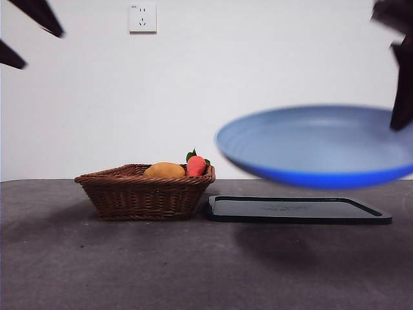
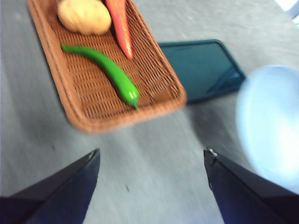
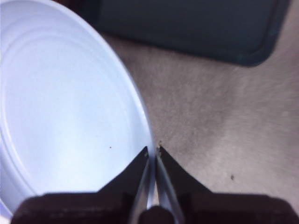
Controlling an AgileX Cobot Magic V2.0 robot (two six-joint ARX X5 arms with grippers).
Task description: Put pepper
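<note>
On my left wrist feed the pepper [image 2: 106, 72] lies on the floor of the wicker basket [image 2: 84, 114], beside a red-orange vegetable [image 2: 120, 28] and a yellow-orange rounded one [image 2: 84, 16]. My left gripper [image 2: 152, 161] hangs above the bare grey surface [image 2: 154, 149] with its jaws wide apart; the pepper sits ahead of them, well apart from both tips and roughly between their lines.

My right gripper [image 3: 153, 151] has its jaws pressed together on the rim of the blue plate [image 3: 60, 107], which the front feed shows held in the air, tilted a little, above the dark flat tray [image 1: 297, 210]. The tray lies just beside the basket. From the front, the basket wall hides the pepper from me.
</note>
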